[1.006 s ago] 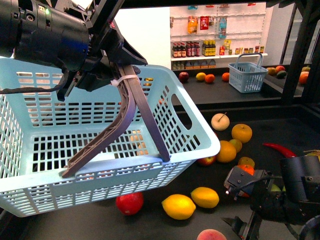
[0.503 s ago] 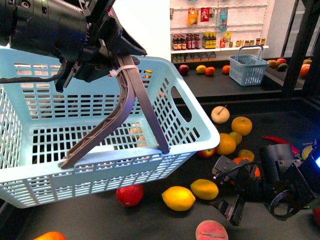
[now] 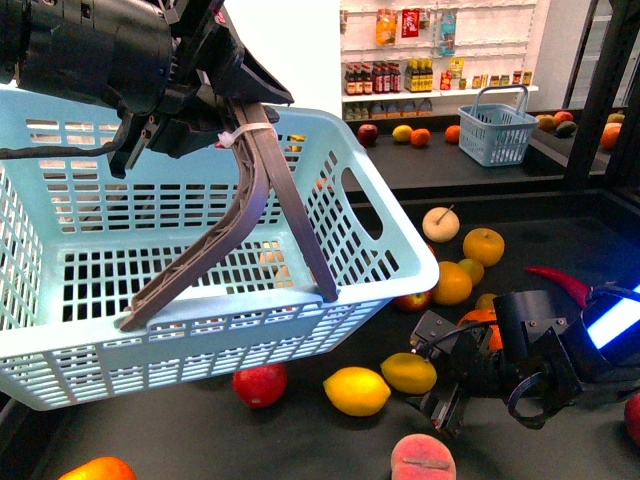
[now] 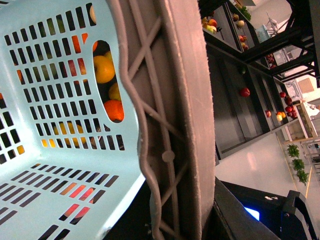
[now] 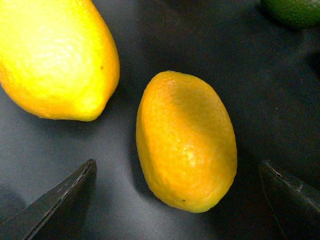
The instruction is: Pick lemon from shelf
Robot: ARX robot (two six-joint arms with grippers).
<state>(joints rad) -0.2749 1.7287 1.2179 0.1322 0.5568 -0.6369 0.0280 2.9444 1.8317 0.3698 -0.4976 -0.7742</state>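
Note:
The lemon [image 3: 357,390], bright pale yellow, lies on the black deck of the shelf [image 3: 560,250], just left of a deeper golden-yellow lemon [image 3: 408,372]. My right gripper [image 3: 440,392] is open, low over the deck, right beside the golden lemon. In the right wrist view the golden lemon [image 5: 187,142] lies between the two open fingertips [image 5: 60,200], and the pale lemon [image 5: 55,55] lies beyond it, nub toward the golden one. My left gripper [image 3: 235,135] is shut on the grey handle [image 3: 250,210] of the light blue basket [image 3: 200,330], held tilted above the deck; the handle [image 4: 175,125] fills the left wrist view.
A red apple [image 3: 260,385], a peach [image 3: 422,460] and an orange [image 3: 95,470] lie near the front. Oranges [image 3: 452,283] and a red chili [image 3: 560,283] lie to the right. A small blue basket [image 3: 497,130] stands on the back deck, before wall shelves of bottles.
My right gripper has moved left and forward across the deck, up to the golden-yellow lemon. The basket in my left gripper has shifted only slightly.

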